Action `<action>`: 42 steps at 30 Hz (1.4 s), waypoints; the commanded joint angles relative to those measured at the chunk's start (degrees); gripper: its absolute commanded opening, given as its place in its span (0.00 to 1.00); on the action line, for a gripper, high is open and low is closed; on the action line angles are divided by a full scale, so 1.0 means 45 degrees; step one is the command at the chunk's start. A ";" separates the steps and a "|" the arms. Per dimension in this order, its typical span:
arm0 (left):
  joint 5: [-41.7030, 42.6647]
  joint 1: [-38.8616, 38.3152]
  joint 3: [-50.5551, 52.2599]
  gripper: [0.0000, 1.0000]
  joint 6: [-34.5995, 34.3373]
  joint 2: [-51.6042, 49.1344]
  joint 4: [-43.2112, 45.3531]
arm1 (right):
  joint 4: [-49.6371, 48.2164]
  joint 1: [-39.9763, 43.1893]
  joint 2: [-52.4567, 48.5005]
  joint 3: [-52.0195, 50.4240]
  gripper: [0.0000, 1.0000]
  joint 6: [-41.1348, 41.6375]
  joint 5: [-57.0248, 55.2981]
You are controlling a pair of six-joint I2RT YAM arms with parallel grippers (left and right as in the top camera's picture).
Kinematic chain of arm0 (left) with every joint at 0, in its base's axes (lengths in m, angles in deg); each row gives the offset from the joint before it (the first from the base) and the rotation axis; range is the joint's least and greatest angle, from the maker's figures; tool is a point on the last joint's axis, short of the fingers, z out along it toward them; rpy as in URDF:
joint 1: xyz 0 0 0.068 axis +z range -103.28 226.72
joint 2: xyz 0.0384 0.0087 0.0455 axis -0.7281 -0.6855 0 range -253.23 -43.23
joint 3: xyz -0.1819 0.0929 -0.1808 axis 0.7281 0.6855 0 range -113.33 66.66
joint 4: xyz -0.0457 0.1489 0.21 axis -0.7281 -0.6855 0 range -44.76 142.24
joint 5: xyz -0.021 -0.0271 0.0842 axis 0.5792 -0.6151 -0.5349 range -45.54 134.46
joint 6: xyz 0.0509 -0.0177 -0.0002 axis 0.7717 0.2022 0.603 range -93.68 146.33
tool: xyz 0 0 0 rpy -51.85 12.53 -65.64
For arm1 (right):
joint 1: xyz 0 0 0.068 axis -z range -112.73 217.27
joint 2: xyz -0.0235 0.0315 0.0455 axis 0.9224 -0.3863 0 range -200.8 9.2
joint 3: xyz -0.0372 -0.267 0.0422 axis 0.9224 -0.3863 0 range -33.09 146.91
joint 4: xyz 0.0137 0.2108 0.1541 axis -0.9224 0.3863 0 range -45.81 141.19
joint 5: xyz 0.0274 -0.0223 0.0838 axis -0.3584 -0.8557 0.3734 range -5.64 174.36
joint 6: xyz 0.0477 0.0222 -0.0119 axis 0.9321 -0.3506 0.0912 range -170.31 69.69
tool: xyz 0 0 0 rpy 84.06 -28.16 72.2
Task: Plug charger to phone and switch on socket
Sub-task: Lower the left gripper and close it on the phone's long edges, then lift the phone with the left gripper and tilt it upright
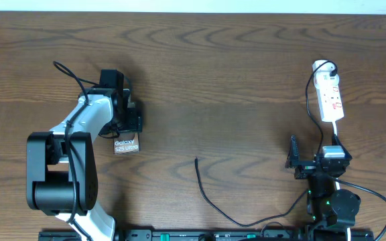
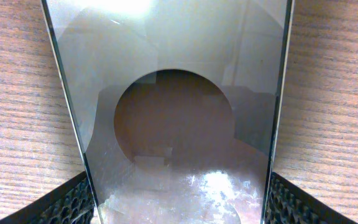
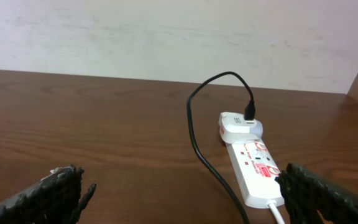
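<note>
My left arm (image 1: 92,117) wears white shells over black joints, trailing a black cable (image 1: 79,82); my right arm (image 1: 334,207) looks black.

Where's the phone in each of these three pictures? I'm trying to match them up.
Overhead: phone left of centre, Galaxy lettering showing.
Left wrist: phone fills the middle of the picture, glossy face up close.
Right wrist: not in it.
Shared landmark: the brown wooden table, seen in all three.
</note>
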 commanded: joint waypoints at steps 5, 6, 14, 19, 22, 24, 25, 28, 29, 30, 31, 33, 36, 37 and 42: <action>0.0408 0.0010 0.0291 0.25 -0.0019 -0.0393 0.0049 | 0.0053 -0.0087 0.0073 -0.0019 0.99 -0.0112 -0.0053; 0.0408 0.0010 0.0287 0.20 -0.0019 -0.0393 0.0049 | 0.0053 -0.0087 0.0073 -0.0019 0.99 -0.0112 -0.0053; 0.0413 0.0010 -0.0262 0.07 -0.0015 -0.0185 -0.0107 | 0.0053 -0.0087 0.0078 -0.0019 0.99 -0.0112 -0.0053; 0.0423 0.0010 -0.0670 0.07 -0.0019 0.0617 -0.0204 | 0.0049 -0.0087 0.0073 -0.0019 0.99 -0.0112 -0.0053; 0.0423 0.0010 -0.0670 0.07 -0.0019 0.1248 -0.0204 | 0.0053 -0.0087 0.0078 -0.0019 0.99 -0.0112 -0.0053; 0.0505 0.0010 -0.0670 0.07 -0.0019 0.1627 -0.0204 | 0.0053 -0.0087 0.0073 -0.0019 0.99 -0.0112 -0.0053; 0.0753 0.0010 -0.0670 0.07 -0.0019 0.1928 -0.0199 | 0.0053 -0.0087 0.0073 -0.0019 0.99 -0.0112 -0.0053; 0.1345 0.0010 -0.0670 0.07 -0.0024 0.2477 -0.0204 | 0.0053 -0.0087 0.0078 -0.0019 0.99 -0.0112 -0.0053; 0.1661 0.0010 -0.0670 0.07 -0.0121 0.2662 -0.0214 | 0.0053 -0.0087 0.0078 -0.0019 0.99 -0.0112 -0.0053; 0.1957 0.0010 -0.0670 0.07 -0.0267 0.2812 -0.0248 | 0.0053 -0.0087 0.0073 -0.0019 0.99 -0.0112 -0.0053; 0.2472 0.0010 -0.0670 0.07 -0.0267 0.2924 -0.0296 | 0.0053 -0.0087 0.0073 -0.0019 0.99 -0.0112 -0.0053; 0.3575 0.0010 -0.0670 0.08 -0.0505 0.3021 -0.0398 | 0.0053 -0.0087 0.0073 -0.0019 0.99 -0.0112 -0.0053; 0.5576 0.0010 -0.0670 0.07 -0.1098 0.3021 -0.0447 | 0.0053 -0.0087 0.0073 -0.0019 0.99 -0.0112 -0.0053; 0.6101 0.0010 -0.0670 0.08 -0.1253 0.3021 -0.0427 | 0.0053 -0.0087 0.0078 -0.0019 0.99 -0.0112 -0.0053; 0.7689 0.0010 -0.0670 0.07 -0.3308 0.3021 -0.0393 | 0.0053 -0.0087 0.0073 -0.0019 0.99 -0.0112 -0.0053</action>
